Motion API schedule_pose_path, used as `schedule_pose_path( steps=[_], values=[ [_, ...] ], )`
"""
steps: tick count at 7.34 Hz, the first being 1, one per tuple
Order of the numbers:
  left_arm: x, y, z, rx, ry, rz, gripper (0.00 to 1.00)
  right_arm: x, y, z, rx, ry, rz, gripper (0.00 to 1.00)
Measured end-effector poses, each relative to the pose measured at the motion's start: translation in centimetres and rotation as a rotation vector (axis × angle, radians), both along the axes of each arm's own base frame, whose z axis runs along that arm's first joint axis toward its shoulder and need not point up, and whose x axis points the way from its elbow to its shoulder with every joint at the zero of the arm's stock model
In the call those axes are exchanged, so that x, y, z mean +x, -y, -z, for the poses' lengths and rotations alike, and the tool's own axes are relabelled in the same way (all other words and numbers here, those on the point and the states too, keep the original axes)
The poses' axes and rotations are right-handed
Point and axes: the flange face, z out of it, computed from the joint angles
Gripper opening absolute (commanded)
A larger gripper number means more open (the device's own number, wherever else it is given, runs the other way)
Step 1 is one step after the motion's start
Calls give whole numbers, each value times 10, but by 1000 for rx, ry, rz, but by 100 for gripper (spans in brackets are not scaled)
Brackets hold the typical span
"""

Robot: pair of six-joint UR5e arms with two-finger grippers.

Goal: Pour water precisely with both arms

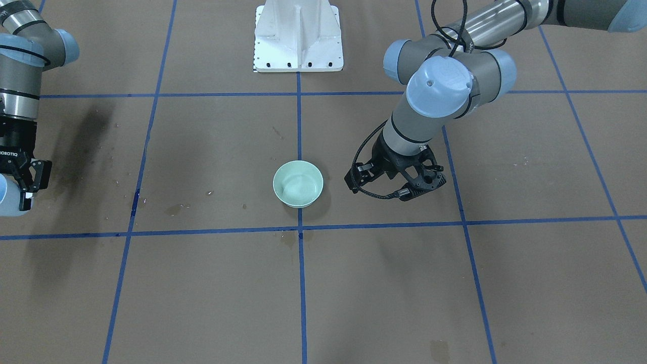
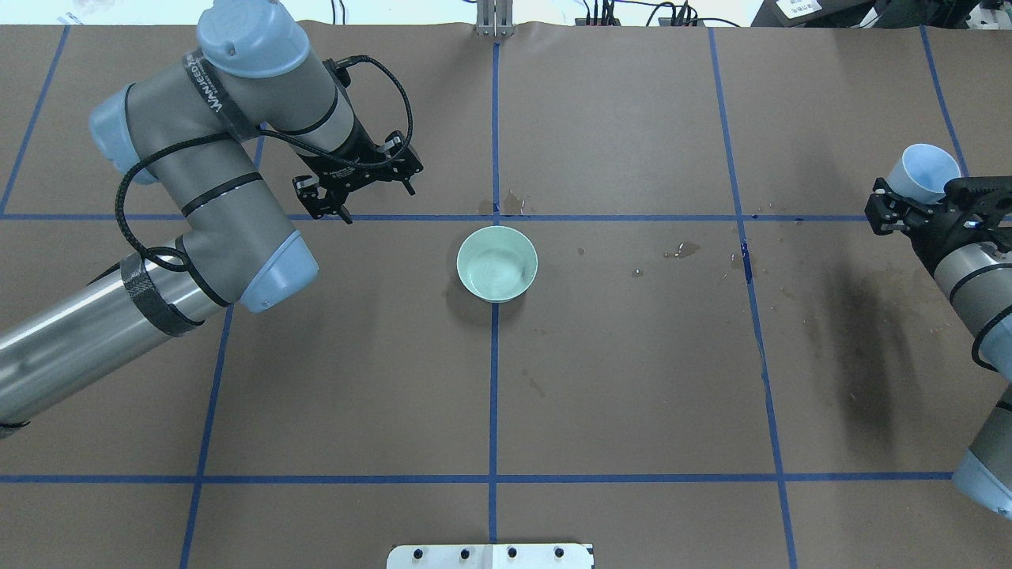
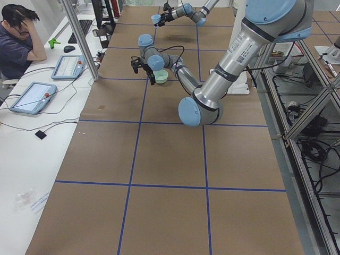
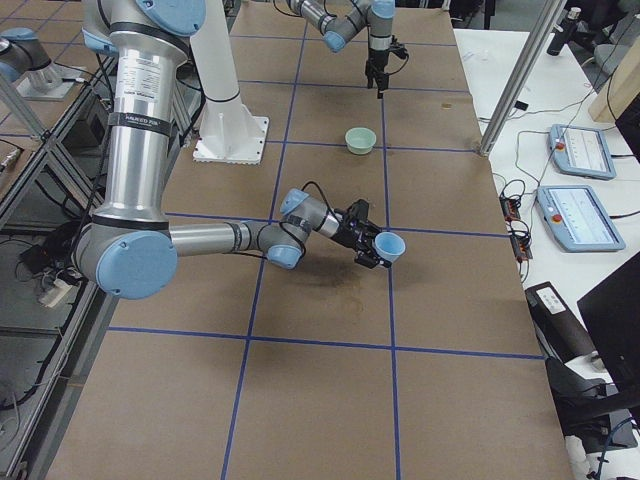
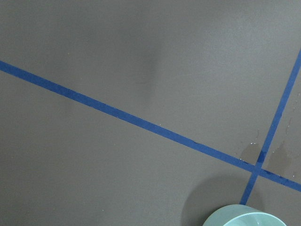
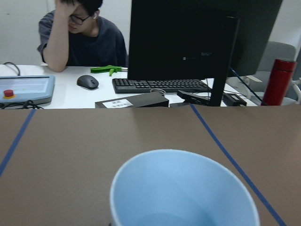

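Observation:
A pale green bowl point(image 2: 497, 263) point(image 1: 298, 183) stands at the crossing of blue tape lines in the middle of the table; its rim shows at the bottom of the left wrist view point(image 5: 244, 217). I see only a faint sheen inside it, so I cannot be sure of water. My left gripper point(image 2: 368, 197) point(image 1: 397, 187) hangs open and empty just beside the bowl, on my left of it. Far to my right, my right gripper point(image 2: 925, 190) point(image 1: 15, 187) is shut on a light blue cup point(image 2: 921, 170) point(image 6: 183, 188) point(image 4: 390, 245), held above the table, roughly upright.
Wet drops and small puddles lie between the bowl and the right arm. The white pedestal point(image 1: 298, 38) stands at the robot's side of the table. A person point(image 3: 18, 37) sits at a desk beyond the far edge, with tablets point(image 3: 32, 95), a keyboard point(image 6: 160, 84) and a monitor point(image 6: 188, 42).

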Motion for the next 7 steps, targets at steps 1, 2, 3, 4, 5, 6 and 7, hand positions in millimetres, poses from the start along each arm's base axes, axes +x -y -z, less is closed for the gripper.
schedule_pose_path(
  steps=[1,2,3,4,5,6,7],
  values=[
    [-5,4,-1,-1,0,8,100,-9,5,26,90,45,79,0],
    [-11,8,-1,4,0,15,100,-25,12,56,159,105,155,0],
    [-19,13,0,25,-1,13,100,-46,20,89,212,169,240,0],
    [-31,17,2,59,-3,9,100,-67,27,120,255,220,316,0],
    [-45,18,0,93,-4,5,100,-83,31,146,292,252,371,0],
    [-61,17,-10,124,1,-4,100,-100,30,168,329,269,422,0],
    [-73,17,-23,146,12,-14,100,-120,24,185,364,267,475,0]
  ],
)
